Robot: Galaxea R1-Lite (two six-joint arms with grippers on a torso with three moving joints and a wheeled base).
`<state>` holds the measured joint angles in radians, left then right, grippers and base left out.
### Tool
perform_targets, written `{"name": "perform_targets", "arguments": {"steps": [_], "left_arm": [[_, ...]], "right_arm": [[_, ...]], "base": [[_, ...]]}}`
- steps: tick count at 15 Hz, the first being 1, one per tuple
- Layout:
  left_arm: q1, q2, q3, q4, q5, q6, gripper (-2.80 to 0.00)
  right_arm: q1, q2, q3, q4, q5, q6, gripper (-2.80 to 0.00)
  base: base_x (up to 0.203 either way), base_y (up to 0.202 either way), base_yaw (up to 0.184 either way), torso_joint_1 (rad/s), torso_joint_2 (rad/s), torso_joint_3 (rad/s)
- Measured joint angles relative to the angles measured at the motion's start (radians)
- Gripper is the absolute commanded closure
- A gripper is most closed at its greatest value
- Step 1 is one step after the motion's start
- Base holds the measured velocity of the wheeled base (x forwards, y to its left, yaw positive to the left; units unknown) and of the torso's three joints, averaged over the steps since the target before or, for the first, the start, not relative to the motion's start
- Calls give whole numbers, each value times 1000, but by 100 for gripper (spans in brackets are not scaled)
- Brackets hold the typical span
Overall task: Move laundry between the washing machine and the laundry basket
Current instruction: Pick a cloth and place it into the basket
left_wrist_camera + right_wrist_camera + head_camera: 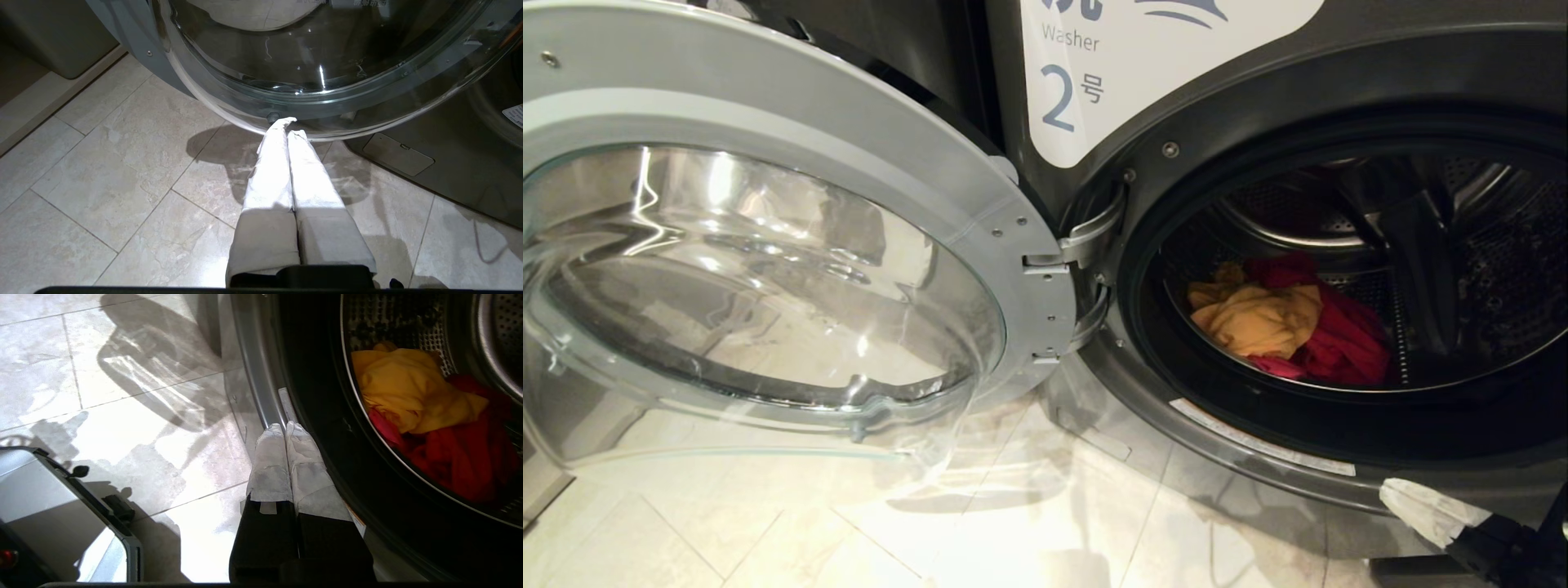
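Observation:
The washing machine (1094, 90), dark grey with a white label reading 2, stands with its round glass door (768, 269) swung wide to the left. In its drum lies the laundry: a mustard-orange garment (1258, 318) (408, 388) on a red-pink one (1347, 335) (461, 453). My right gripper (1390, 492) (285, 426) is shut and empty, low at the drum opening's lower rim, outside the drum. Under the open door, my left gripper (288, 127) hangs shut and empty above the floor. The laundry basket is out of view.
Pale floor tiles (849, 523) spread before the machine. A dark service flap (398, 154) sits low on the washer front. Part of my own base (61, 514) shows on the floor beside the right arm. A grey cabinet side (61, 36) stands past the door.

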<state>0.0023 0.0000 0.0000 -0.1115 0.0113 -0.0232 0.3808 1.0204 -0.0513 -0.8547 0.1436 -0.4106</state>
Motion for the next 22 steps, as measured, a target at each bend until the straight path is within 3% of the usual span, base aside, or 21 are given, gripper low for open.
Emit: {"name": "perform_targets", "arguments": {"steps": [6,11,17,22], "left_arm": [[0,0,0,0,0,0,0],[0,0,0,0,0,0,0],[0,0,0,1,0,0,0],[0,0,0,0,0,0,0]], "right_arm": [[53,105,-5,-33,-4,-8,0],[84,321,-72,-193,-26,-2,0],[167,630,-251,-378,-221,43,0],[139,850,-459,-434,-380,187,0]], "base": [[0,0,0,0,0,0],[0,0,0,0,0,0],[0,0,0,0,0,0],[0,0,0,0,0,0]]}}
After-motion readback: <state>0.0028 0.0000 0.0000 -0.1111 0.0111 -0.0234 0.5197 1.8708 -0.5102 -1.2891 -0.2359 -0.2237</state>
